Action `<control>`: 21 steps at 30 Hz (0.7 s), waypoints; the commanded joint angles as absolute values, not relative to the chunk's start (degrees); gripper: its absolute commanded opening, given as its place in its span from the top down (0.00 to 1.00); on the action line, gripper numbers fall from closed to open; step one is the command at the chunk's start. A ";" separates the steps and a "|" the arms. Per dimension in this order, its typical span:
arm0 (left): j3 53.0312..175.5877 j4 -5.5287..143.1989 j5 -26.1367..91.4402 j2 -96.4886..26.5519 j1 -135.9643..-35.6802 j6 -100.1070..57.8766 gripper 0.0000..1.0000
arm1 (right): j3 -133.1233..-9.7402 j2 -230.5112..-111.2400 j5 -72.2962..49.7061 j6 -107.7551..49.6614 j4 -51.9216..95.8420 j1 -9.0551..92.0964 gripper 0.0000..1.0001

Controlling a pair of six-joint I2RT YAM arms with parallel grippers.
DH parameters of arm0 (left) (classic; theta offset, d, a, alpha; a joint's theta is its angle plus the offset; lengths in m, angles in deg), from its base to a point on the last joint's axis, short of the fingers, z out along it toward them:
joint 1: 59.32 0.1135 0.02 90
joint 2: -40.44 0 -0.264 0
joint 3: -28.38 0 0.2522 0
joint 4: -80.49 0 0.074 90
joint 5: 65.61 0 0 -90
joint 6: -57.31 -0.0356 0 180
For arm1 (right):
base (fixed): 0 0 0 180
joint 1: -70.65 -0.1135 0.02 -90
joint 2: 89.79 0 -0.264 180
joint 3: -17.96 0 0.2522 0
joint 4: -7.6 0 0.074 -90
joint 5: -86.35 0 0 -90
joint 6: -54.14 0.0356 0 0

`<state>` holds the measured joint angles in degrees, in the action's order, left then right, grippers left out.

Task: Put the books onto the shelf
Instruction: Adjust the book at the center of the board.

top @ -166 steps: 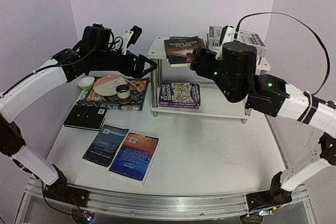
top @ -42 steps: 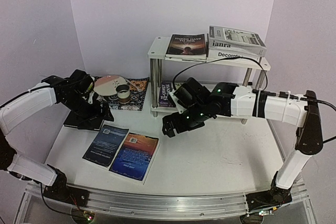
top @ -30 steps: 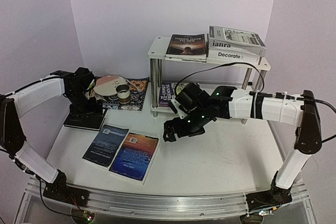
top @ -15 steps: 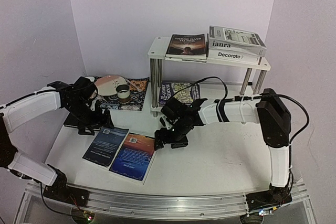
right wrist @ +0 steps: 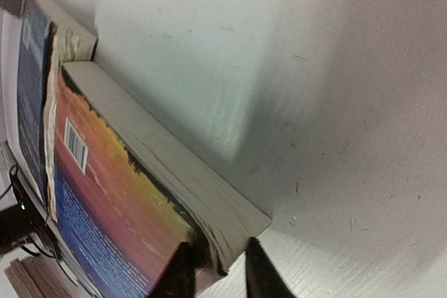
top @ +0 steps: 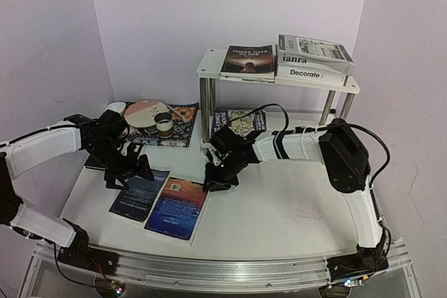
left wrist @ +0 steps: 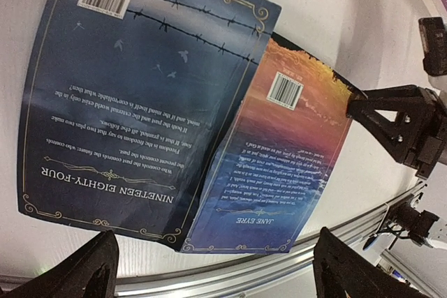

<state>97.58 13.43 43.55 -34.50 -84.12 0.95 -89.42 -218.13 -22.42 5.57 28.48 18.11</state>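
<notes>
Right gripper [right wrist: 215, 270] is low at the far right corner of the orange-and-blue book [top: 178, 207], fingers pinched on either face of the page edge. Likely reason: a book lying flat gives no other hold. Left gripper [left wrist: 216, 273] is spread wide and empty, hanging over the dark blue book [left wrist: 140, 102] just to the left, edges overlapping. Shelf [top: 209, 69] stands far centre, with books on both tiers. Table [top: 293, 207] is white, smooth and faintly scuffed. Walls [top: 160, 19] are plain pale lilac.
</notes>
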 commanded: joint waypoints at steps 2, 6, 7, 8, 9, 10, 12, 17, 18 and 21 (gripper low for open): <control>96.50 15.31 44.97 -31.16 -84.02 2.06 0.02 | -86.96 -214.39 -22.26 3.87 30.94 18.01 1.00; 97.77 16.60 48.96 -32.77 -84.17 1.26 0.02 | -81.08 -207.38 -19.90 2.50 31.64 19.42 1.00; 97.99 18.12 50.39 -33.16 -84.30 0.93 0.02 | -80.03 -206.11 -20.00 1.83 31.65 19.67 1.00; 98.22 19.61 51.84 -33.55 -84.44 0.61 0.02 | -79.34 -204.84 -20.09 0.92 31.76 19.87 1.00; 98.37 20.71 52.94 -34.07 -84.52 0.37 0.02 | -78.70 -203.77 -20.13 -0.01 32.07 19.93 1.00; 98.84 21.33 54.06 -34.73 -84.59 0.09 0.02 | -78.18 -202.78 -20.19 -0.89 32.51 19.93 1.00; 99.77 21.47 55.81 -35.98 -84.83 -0.39 0.02 | -77.80 -201.13 -19.89 -1.57 34.44 20.22 1.00; 100.36 23.79 53.25 -38.33 -89.92 -1.01 0.02 | -73.85 -196.73 -18.45 -4.38 37.40 20.82 1.00; 100.48 24.51 52.70 -39.11 -90.92 -1.02 0.02 | -72.90 -196.26 -18.30 -4.78 38.19 21.13 1.00; 102.37 25.79 52.75 -42.46 -92.68 -2.40 0.02 | -70.50 -195.47 -18.69 -4.89 41.10 22.82 1.00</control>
